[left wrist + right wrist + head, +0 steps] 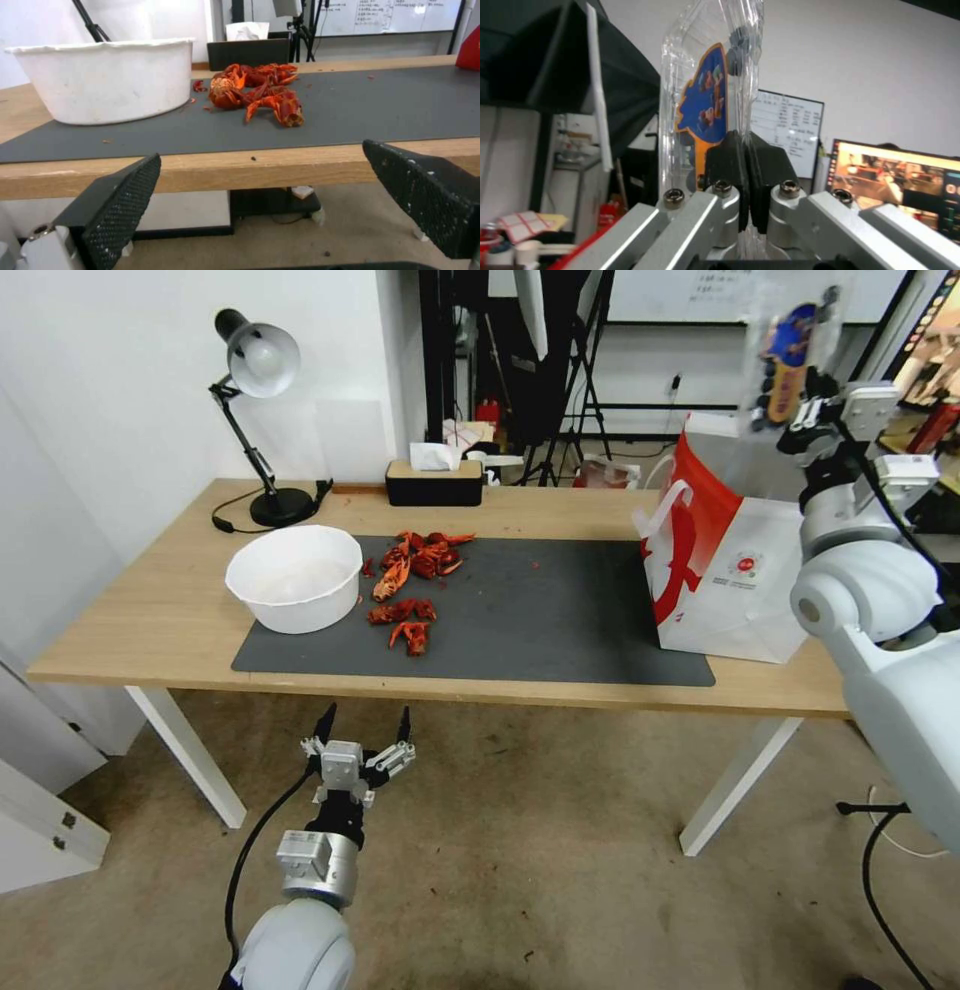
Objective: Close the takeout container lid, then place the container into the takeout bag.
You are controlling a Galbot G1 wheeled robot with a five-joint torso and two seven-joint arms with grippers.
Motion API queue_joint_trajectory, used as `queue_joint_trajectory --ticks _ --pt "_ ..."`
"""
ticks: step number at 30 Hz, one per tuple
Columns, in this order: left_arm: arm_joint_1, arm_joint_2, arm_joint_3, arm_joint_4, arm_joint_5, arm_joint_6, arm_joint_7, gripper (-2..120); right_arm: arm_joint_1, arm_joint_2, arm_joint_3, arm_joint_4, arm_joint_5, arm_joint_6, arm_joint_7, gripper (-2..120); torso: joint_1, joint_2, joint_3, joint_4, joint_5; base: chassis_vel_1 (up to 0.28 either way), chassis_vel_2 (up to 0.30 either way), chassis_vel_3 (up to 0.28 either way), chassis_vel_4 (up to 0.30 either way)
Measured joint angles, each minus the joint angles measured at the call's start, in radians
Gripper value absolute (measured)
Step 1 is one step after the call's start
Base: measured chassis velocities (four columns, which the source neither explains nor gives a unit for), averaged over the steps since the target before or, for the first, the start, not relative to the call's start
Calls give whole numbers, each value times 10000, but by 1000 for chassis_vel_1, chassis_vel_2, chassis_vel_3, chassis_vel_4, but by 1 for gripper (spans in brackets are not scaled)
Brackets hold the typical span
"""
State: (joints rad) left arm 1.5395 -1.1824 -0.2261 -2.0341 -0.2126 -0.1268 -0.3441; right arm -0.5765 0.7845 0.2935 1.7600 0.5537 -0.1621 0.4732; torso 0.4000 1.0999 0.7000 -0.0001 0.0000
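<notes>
My right gripper (806,410) is raised high at the right, above the takeout bag (720,570), and is shut on the edge of the takeout container (790,340). The clear clamshell hangs upright on its edge over the bag's open mouth. In the right wrist view the black pads (730,165) pinch the container (710,93), the lid lies flat against the tray, and its blue and orange label and a few dark berries (737,48) show through. The white and red bag stands on the table's right end. My left gripper (365,732) is open, low in front of the table's near edge.
A large white bowl (295,575) and several red crayfish shells (410,580) lie on the dark mat (560,620). A black tissue box (434,482) and a desk lamp (258,390) stand at the back. The left wrist view shows the bowl (107,80) and shells (255,93).
</notes>
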Motion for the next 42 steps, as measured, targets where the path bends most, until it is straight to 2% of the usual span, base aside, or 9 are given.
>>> queue_joint_trajectory --ticks 14,27,42 --pt "200 -47 -53 -6 -27 -57 -42 100 291 151 -163 -1326 -313 61 -594 0 0 0 0 1 0 0 0 0 0" --pt "285 -90 -32 -17 -30 -175 -48 100 226 319 -162 -1780 -212 208 -1040 0 0 0 0 0 -1 0 0 0 0" --pt "460 -123 64 -132 48 -220 -37 100 173 420 -186 -1871 52 65 -1051 0 0 1 0 1 -1 0 0 0 0"
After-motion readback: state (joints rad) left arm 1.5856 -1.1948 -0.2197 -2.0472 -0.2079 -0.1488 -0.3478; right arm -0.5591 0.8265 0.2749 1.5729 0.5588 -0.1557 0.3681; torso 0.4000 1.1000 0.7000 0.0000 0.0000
